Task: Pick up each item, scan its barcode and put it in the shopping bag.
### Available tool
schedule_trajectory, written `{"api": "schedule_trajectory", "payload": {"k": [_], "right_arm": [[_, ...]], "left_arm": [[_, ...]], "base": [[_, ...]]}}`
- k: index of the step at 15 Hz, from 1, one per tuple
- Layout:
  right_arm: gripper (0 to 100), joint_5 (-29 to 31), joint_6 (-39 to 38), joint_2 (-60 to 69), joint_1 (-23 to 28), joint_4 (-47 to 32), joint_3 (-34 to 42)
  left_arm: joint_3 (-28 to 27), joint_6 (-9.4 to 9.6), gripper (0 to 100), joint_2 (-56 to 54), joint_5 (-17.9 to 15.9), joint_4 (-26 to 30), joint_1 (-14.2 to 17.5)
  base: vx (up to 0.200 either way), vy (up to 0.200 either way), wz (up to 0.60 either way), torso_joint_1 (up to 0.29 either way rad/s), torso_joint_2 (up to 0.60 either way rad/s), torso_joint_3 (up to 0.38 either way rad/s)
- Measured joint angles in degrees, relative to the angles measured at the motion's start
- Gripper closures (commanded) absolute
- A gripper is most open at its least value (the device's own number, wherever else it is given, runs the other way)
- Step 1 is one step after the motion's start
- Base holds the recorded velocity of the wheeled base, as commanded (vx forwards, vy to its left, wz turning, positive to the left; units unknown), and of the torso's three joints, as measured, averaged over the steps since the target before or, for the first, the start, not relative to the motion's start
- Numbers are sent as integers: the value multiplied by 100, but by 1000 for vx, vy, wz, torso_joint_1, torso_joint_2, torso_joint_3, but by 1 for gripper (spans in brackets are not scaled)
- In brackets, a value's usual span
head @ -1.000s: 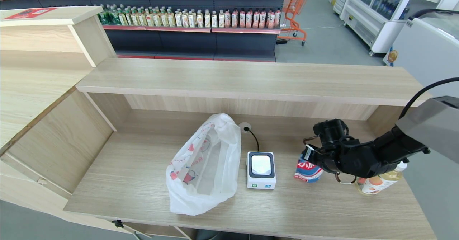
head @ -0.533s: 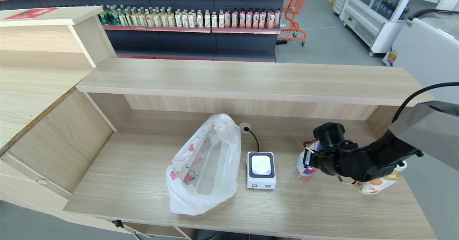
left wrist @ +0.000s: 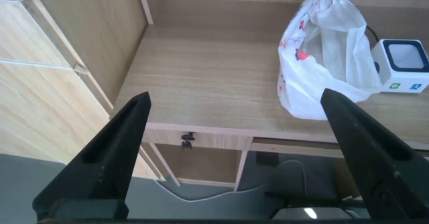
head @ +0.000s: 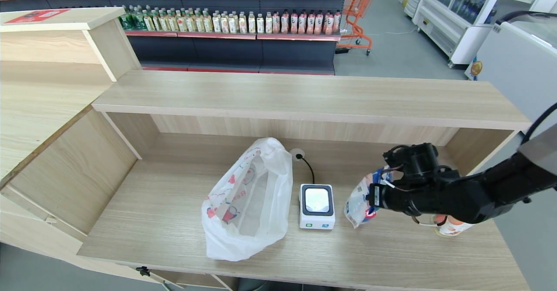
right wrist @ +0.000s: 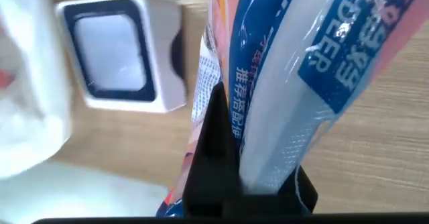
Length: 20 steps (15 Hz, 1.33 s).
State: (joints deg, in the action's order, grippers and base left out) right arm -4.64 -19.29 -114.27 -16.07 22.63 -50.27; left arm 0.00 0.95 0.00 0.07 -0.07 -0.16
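Observation:
My right gripper [head: 375, 195] is shut on a white, blue and red snack packet [head: 360, 199], held tilted just above the counter to the right of the barcode scanner [head: 317, 205]. In the right wrist view the packet [right wrist: 295, 76] sits between my fingers [right wrist: 216, 150], with the scanner [right wrist: 117, 63] beyond it. The white shopping bag [head: 246, 199] lies open to the left of the scanner. A bottle [head: 450, 226] stands behind my right arm, mostly hidden. My left gripper [left wrist: 234, 157] is open, hanging off the counter's front edge, with the bag [left wrist: 325, 49] far from it.
The counter [head: 174, 221] has a raised back shelf [head: 304, 95] and a wooden side wall on the left. The scanner's cable [head: 308, 167] runs to a hole at the back. Bare counter lies left of the bag and along the front edge.
My right gripper has lifted the snack packet off the counter, turned it and carried it left towards the scanner. The right arm has moved over, hiding more of the bottle.

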Motion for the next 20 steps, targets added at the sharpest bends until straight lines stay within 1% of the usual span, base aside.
{"api": "schedule_trajectory", "payload": {"k": [2,5,7,8,9,10,14,18,20], "right_arm": [[100,-1642,363,686,194,-635,-71],[100,-3764,779,1565,588,-1119,-165],[100,-5066,831,2015,708,-1174,-193],[100,-5609,831,2202,747,-1185,-210],[100,-5956,829,2374,769,-1196,-221],[100,-6061,827,2509,761,-1204,-221],[100,-6079,816,2847,417,-1321,-35],[100,-6088,785,3132,163,-1396,341],[100,-6093,645,3290,30,-1396,511]], "left_arm": [[0,2,0,0,0,0,0],[0,2,0,0,0,0,0],[0,2,0,0,0,0,0],[0,2,0,0,0,0,0],[0,2,0,0,0,0,0],[0,0,0,0,0,0,0],[0,2,0,0,0,0,0],[0,2,0,0,0,0,0],[0,2,0,0,0,0,2]], "base": [[0,0,0,0,0,0],[0,0,0,0,0,0],[0,0,0,0,0,0],[0,0,0,0,0,0],[0,0,0,0,0,0],[0,0,0,0,0,0],[0,0,0,0,0,0],[0,0,0,0,0,0],[0,0,0,0,0,0]]}}
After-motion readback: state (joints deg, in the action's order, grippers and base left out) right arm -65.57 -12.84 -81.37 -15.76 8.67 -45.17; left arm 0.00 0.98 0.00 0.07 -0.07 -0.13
